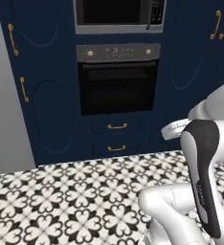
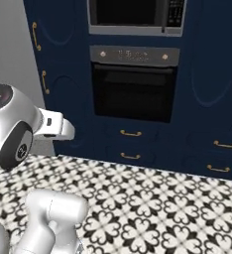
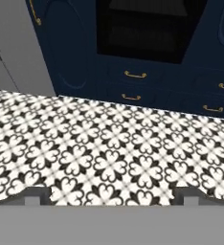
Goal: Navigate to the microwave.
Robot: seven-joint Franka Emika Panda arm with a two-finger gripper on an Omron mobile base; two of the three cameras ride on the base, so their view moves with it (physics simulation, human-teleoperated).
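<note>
The microwave (image 1: 118, 14) is built into the dark blue cabinet wall straight ahead, high up, its top cut off by the frame. It has a silver-grey frame, a black window and a keypad on its right side (image 2: 175, 14). In the right base view the microwave (image 2: 133, 17) also sits at the top edge. My folded arm (image 1: 202, 162) is in the foreground, well short of the wall. In the hand view my gripper (image 3: 113, 197) points at the floor, open, fingertips (image 3: 36, 195) far apart with nothing between them.
Below the microwave is a black-doored oven (image 1: 117, 86) with a grey control strip, then two drawers with brass handles (image 1: 117, 126). Tall blue cabinet doors (image 1: 42, 81) flank it. A grey wall (image 1: 4, 105) stands at the left. The patterned tile floor (image 1: 71, 196) runs up to the cabinets.
</note>
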